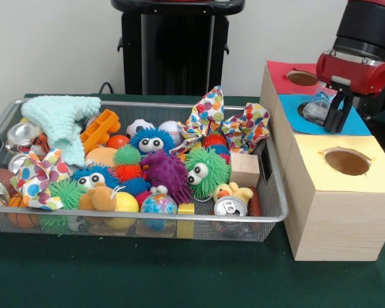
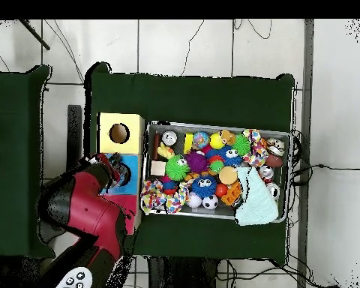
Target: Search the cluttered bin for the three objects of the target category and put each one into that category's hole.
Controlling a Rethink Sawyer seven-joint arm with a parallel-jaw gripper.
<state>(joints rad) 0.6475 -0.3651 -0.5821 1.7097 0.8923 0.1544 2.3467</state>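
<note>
I have the gripper (image 1: 337, 114) poised over the blue box's hole (image 1: 306, 110), fingers closed on what looks like a crumpled grey-clear object (image 1: 317, 109), though I can't identify it from here. So I judge this the drop step: next I must release it squarely into the hole, then return to the wire bin (image 1: 277, 215) to search again.
</note>
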